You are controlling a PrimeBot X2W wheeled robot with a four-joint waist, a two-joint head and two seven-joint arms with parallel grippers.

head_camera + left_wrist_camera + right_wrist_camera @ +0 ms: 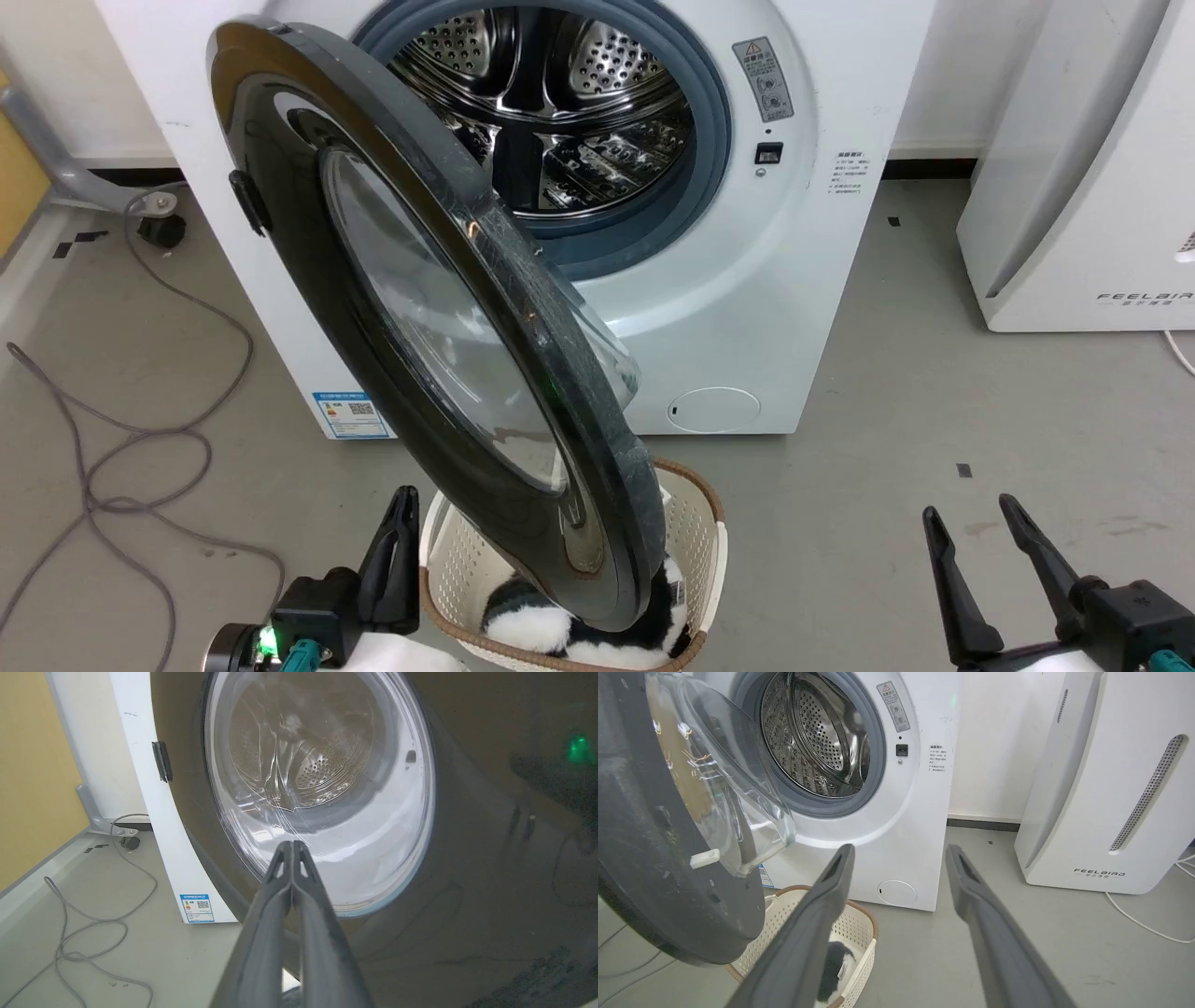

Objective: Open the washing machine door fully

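The washing machine door (pixel 299 271) is hanging half open over a basket (pixel 693 541). It is looking heavy, hard and slippery. The left tool (pixel 292 849) is pinching on nothing, pointing at the door's front. Pushing the black ring is looking safer than the glass. The right tool (pixel 971 523) is gaping, empty.

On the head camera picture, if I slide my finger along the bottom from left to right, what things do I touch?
Grey cable → left tool, shut → white laundry basket → right tool, open.
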